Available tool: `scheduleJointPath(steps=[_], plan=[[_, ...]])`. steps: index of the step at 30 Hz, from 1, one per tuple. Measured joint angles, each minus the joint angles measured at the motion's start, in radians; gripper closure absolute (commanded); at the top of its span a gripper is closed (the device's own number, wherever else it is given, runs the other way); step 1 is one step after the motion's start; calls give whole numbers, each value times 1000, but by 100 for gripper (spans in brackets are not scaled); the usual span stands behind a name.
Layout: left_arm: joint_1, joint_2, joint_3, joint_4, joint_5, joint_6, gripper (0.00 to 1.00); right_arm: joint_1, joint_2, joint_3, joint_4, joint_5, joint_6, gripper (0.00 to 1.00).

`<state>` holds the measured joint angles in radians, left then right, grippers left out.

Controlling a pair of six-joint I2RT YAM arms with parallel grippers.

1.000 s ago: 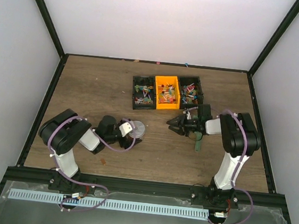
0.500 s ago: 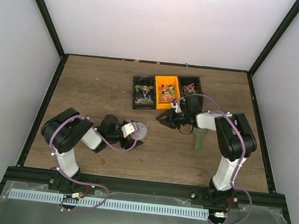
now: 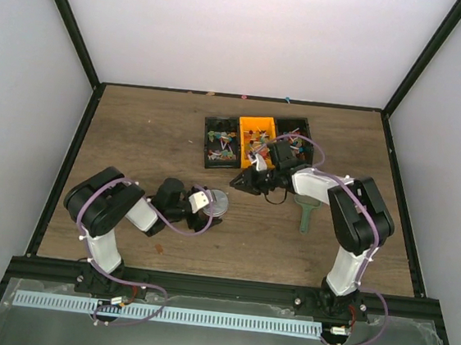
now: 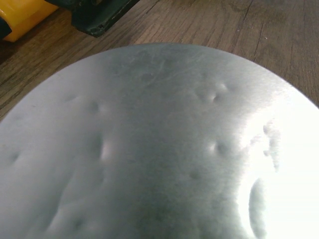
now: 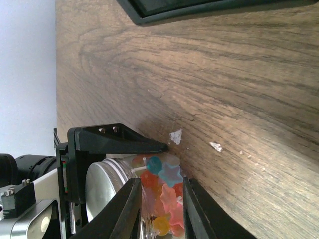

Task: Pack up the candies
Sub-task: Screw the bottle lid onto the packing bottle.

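Observation:
A small clear jar with a silver lid stands upright, and my left gripper is shut on it. The lid fills the left wrist view and hides the fingers. Through the glass, the jar shows candies in red, blue, pink and yellow. More candies lie in three bins. My right gripper hangs just right of the jar, pointing at it. Seen from the right wrist, the right gripper is narrowly open with nothing between its fingers. The left gripper's black finger runs along the jar.
Two black bins flank an orange one at the back centre. A green scoop lies on the wood right of the right gripper. A few loose sweets sit by the back wall. White flecks mark the tabletop.
My right gripper swung left and back from near the scoop to just beside the jar, and its fingers narrowed. The left arm and jar barely moved.

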<state>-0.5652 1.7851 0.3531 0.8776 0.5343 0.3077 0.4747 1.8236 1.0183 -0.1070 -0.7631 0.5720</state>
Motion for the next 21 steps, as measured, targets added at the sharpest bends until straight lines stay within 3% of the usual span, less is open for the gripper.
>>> scheduleJointPath(steps=[21], plan=[[-3, 5, -1, 10, -5, 1, 10, 92, -70, 0, -51, 53, -41, 78]])
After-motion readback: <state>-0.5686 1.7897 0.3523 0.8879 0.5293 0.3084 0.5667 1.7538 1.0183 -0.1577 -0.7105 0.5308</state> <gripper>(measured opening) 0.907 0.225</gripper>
